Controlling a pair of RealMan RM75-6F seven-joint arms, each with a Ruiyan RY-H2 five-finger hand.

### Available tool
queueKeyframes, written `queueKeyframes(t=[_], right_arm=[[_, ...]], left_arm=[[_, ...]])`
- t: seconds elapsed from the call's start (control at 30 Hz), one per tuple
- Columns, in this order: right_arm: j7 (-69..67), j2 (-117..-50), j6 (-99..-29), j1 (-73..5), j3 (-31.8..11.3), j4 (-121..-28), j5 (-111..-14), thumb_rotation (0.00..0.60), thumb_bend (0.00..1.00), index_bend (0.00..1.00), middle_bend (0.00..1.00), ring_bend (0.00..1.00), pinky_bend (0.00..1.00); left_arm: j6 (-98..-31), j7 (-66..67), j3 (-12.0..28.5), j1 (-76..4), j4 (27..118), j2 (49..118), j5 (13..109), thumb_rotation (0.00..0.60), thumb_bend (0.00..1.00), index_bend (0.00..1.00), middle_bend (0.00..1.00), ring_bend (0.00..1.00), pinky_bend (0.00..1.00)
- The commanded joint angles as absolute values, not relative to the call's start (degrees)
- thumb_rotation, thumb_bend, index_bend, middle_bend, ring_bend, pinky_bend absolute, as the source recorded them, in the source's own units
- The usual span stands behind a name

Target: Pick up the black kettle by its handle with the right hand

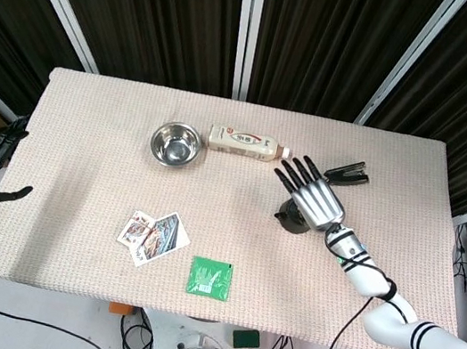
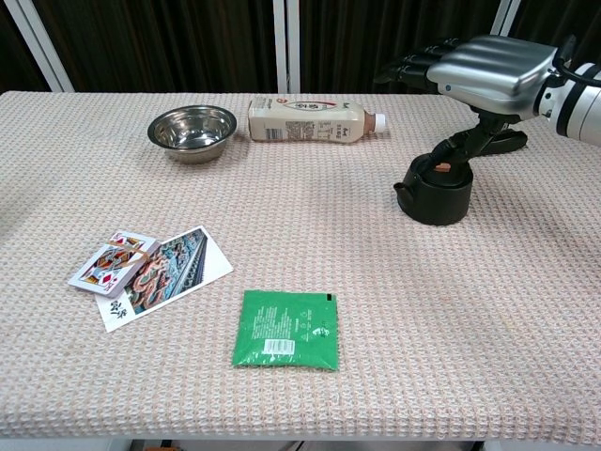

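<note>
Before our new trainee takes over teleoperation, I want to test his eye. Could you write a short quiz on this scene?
1. True or false: the black kettle is lifted off the table.
2. What lies directly right of the steel bowl? A) green packet B) bottle C) cards
3. Which hand hovers over the kettle?

Key:
1. False; it stands on the cloth.
2. B, the bottle.
3. The right hand, fingers spread.

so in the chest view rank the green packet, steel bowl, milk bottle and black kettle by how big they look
1. milk bottle, longest
2. green packet, though nearest the camera, so unsure
3. steel bowl
4. black kettle, close to the bowl, partly hidden by the right hand
</note>
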State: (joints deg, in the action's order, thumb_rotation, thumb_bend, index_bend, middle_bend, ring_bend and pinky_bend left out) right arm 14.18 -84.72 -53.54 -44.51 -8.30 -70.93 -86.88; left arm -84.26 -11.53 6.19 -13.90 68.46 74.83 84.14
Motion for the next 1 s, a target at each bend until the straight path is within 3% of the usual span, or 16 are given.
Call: queueKeyframes(t=[0.03, 0.6, 1.0], right_arm=[[14.14, -85.27, -51.43, -45.85, -9.32, -70.14, -84.79, 0.6, 0.2, 0.0, 0.0, 0.0, 0.0], [12.46, -87.38, -47.07, -49.67, -10.45, -65.36, -80.47, 0.6, 0.2, 0.0, 0.0, 0.0, 0.0], [10.35, -83.79, -48.66, -48.72, -9.17, -69.35, -80.92, 0.6, 0.2, 0.0, 0.0, 0.0, 0.0]], left_arm=[[-83.97, -11.66, 6.33, -13.97, 68.32, 74.98, 83.92, 0.585, 0.02, 0.13, 0.15, 0.12, 0.19], [-81.43, -12.22, 6.28, -14.52, 66.45, 75.96, 83.29, 0.584, 0.02, 0.13, 0.15, 0.12, 0.19], [-81.34, -12.11, 6.16, -14.68, 66.45, 76.04, 83.76, 0.582, 0.02, 0.13, 0.15, 0.12, 0.19]])
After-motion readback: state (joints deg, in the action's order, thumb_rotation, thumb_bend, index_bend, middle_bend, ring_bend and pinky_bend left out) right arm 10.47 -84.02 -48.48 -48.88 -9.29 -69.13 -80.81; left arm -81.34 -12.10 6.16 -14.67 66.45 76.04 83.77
